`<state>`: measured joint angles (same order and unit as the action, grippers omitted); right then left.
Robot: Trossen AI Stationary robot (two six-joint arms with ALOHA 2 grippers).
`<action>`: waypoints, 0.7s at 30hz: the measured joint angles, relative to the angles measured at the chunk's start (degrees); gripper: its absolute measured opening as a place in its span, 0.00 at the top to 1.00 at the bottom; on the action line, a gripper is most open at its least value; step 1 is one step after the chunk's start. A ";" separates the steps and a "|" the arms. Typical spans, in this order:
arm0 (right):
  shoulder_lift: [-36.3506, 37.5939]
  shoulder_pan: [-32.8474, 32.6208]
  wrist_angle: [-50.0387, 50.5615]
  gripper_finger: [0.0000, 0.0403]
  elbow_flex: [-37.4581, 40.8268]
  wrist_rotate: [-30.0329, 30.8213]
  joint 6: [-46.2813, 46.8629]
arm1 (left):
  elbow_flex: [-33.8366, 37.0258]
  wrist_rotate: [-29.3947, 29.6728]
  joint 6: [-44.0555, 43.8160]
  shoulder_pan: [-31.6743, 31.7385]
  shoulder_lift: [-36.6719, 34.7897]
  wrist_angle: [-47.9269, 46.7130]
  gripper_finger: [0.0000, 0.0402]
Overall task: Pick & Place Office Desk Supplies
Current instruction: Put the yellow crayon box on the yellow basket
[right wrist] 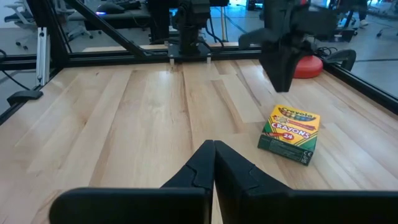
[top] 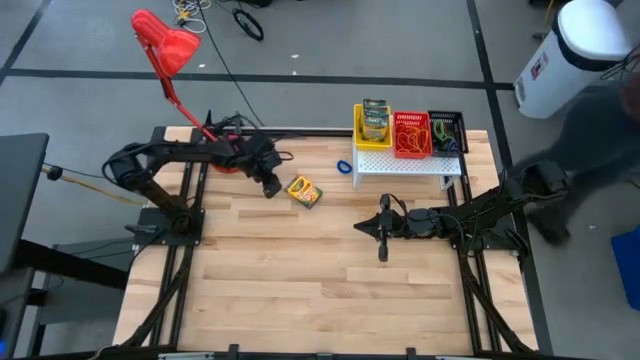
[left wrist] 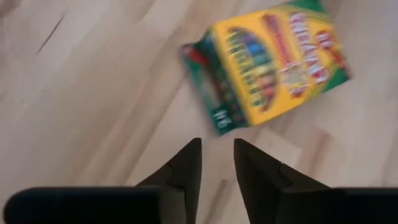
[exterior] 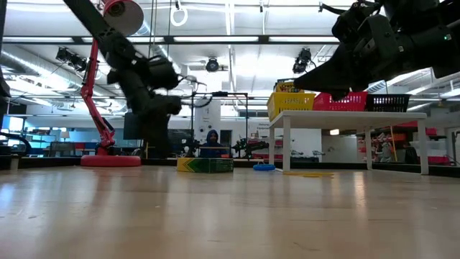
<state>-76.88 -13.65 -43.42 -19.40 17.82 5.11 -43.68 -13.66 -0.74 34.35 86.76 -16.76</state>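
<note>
A yellow-green crayon box point(top: 304, 191) point(left wrist: 267, 65) point(right wrist: 290, 133) lies flat on the wooden table, left of centre. My left gripper point(top: 270, 187) point(left wrist: 217, 149) hangs just above and left of it, open a little, nothing between its fingers. A blue rubber band point(top: 344, 167) lies farther back. On a white shelf point(top: 400, 160) at the back right stand a yellow basket point(top: 357, 128) with another crayon box point(top: 375, 120), a red basket point(top: 411, 135) and a black basket point(top: 447, 132). My right gripper point(top: 362, 228) point(right wrist: 214, 149) waits at mid-table, shut and empty.
A red desk lamp point(top: 165, 45) stands with its base point(top: 225, 165) at the table's back left, close behind my left arm. A white bin point(top: 575, 55) and a blurred person point(top: 590, 150) are beyond the table's right edge. Bare wood point(top: 300, 290) fills the near half.
</note>
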 joint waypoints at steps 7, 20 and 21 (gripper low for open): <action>0.00 0.00 0.00 0.97 0.00 0.04 -0.03 | 7.48 -10.32 -9.51 4.58 -0.18 16.06 0.73; 0.00 0.00 -0.87 0.97 0.00 0.04 -1.31 | 7.58 -1.60 -8.84 -1.13 -0.17 15.13 0.73; 0.00 0.00 -0.90 0.97 0.00 0.04 -1.34 | 7.58 -1.48 -8.84 -1.13 -0.17 15.02 0.73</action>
<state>-76.88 -13.65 -44.31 -19.40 17.87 3.77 -36.10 -15.14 -9.58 33.22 86.59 -1.74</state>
